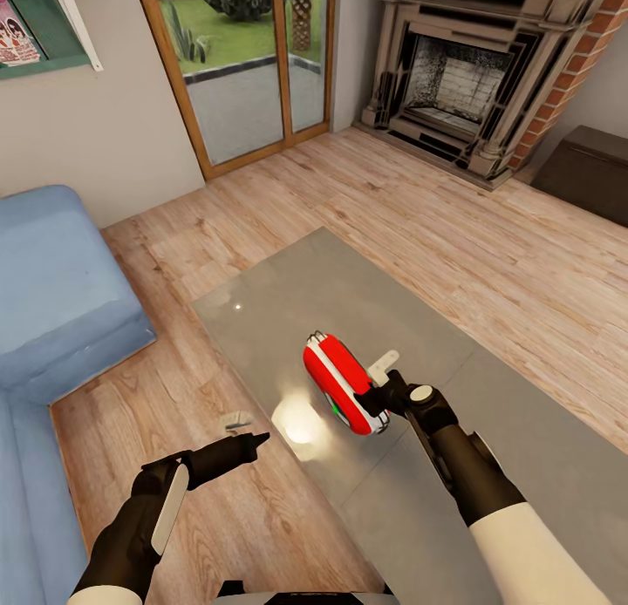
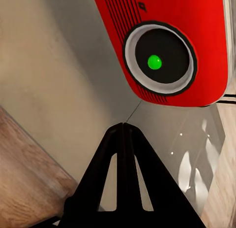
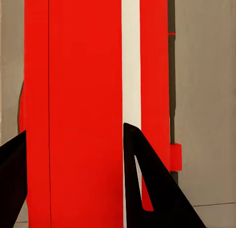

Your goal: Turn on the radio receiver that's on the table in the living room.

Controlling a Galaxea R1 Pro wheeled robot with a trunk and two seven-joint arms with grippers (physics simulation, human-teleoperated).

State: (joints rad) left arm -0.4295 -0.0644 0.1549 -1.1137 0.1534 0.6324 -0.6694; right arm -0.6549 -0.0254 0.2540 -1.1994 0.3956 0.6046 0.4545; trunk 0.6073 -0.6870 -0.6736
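Observation:
The red radio receiver [image 1: 336, 378] with white edge trim is held up by my right gripper over the glossy grey table [image 1: 349, 282], near its front left edge. My right gripper [image 1: 371, 402] is closed on the radio's near end; in the right wrist view its dark fingers [image 3: 157, 188] grip the red body [image 3: 83, 100]. My left gripper [image 1: 259, 438] is shut and hovers over the floor beside the table, pointing at the radio. In the left wrist view its closed tip [image 2: 123, 127] sits just short of the round dial [image 2: 160, 58], which shows a green light [image 2: 154, 62] at its centre.
A blue sofa [image 1: 52, 300] runs along the left. A wood-framed glass door [image 1: 244, 64] and a brick fireplace [image 1: 471, 73] stand at the far side, with a dark cabinet [image 1: 589, 169] at the right. Light plank floor [image 1: 218, 518] surrounds the table.

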